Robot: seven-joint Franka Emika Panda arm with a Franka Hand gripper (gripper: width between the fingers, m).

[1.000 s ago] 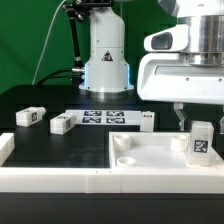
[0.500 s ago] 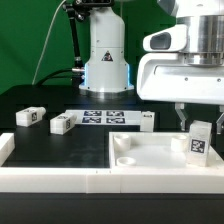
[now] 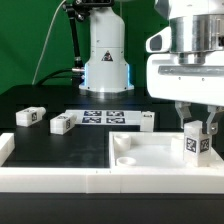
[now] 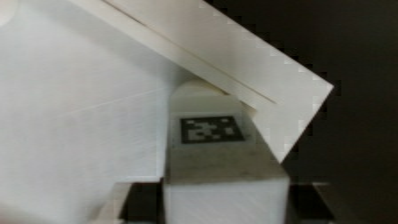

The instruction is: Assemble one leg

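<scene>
Because the task is to fit one leg into the large white panel [image 3: 150,150], the leg [image 3: 196,142] stands upright at the panel's corner on the exterior view's right, probably over a round recess. The gripper [image 3: 197,128] straddles the leg's upper end, fingers closed narrowly against its sides.

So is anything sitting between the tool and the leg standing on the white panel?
Nothing visible. The tool is already down around the upright leg on the panel, with a finger on each side. The wrist view shows the leg running straight out from the tool with the panel, its raised rim and a dark background beyond it.
</scene>
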